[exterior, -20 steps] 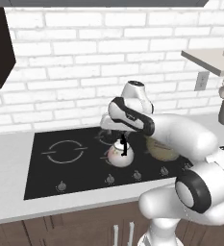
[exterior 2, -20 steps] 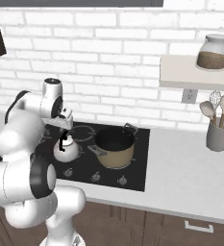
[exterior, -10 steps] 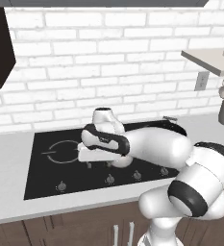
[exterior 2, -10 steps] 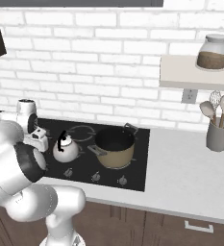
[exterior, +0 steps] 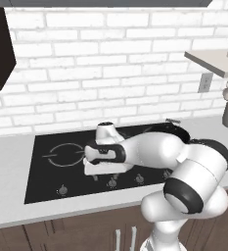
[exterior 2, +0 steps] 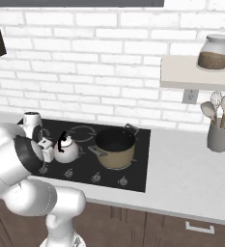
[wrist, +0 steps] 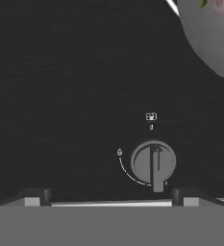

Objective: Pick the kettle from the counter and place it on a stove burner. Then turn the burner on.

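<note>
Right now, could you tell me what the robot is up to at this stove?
The kettle already sits on the black stove, beside the tan pot. The arm has let go of it and swung low over the front row of knobs. Its gripper hovers just short of one grey knob, fingers spread wide, apparently about to turn the burner on.

Even, bright, diffuse light in both base views — we find no single source and no hard cast shadows. The brick wall [exterior 2: 109, 58] reads nearly white. The arm [exterior: 149, 152] shades softly along its underside, with a mild sheen on its shells. The stove [exterior: 47, 181] glass stays matte black, no glare. Rendering is clean, edges slightly jagged. In the hand view the glass is very dark, the knob [wrist: 153, 163] soft-edged, the kettle [wrist: 209, 33] blurred — pinkish tint at the corner.
</note>
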### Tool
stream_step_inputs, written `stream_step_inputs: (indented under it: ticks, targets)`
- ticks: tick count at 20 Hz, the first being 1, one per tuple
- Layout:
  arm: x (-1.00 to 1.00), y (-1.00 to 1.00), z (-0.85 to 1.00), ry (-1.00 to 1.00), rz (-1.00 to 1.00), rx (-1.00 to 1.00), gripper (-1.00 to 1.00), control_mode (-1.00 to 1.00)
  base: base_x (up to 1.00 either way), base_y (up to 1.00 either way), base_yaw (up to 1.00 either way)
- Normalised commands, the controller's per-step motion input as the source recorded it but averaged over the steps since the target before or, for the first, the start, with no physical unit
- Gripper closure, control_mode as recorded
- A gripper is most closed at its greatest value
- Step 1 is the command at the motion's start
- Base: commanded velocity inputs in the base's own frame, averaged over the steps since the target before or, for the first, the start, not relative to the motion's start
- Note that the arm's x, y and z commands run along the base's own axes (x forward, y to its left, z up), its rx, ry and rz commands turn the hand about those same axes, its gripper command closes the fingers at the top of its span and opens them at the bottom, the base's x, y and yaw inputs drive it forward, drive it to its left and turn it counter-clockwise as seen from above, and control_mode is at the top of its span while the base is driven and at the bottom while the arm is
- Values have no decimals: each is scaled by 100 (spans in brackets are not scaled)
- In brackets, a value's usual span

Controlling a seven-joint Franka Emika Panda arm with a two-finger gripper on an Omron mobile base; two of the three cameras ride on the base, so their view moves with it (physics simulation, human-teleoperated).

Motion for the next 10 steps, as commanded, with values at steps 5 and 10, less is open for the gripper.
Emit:
stream_step_inputs:
  ticks: [5,10]
  targets:
    - [-2,-50,-15,0,0,0,-100,-100,0,0,0]
    - [0,-4,-15,0,0,0,-100,-100,0,0,0]
